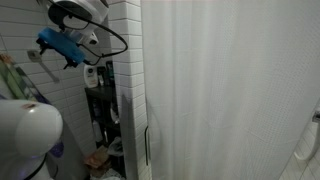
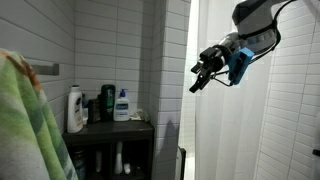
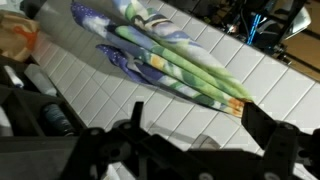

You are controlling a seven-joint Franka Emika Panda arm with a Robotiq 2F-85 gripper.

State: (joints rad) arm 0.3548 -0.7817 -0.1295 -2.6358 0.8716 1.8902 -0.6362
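Gripper point(image 2: 199, 76) hangs open, well apart from the colourful towel point(image 3: 170, 50).

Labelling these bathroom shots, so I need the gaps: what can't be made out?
Behind the shower curtain: hidden by it, both exterior views.
Bottles on the shelf: labels too small, exterior view.
Towel: cut off by the left edge, exterior view.
Pincer: open, but dark and blurred, wrist view.

White shower curtain point(image 1: 230, 90), bottles point(image 2: 75, 108) on shelf point(image 2: 120, 126)
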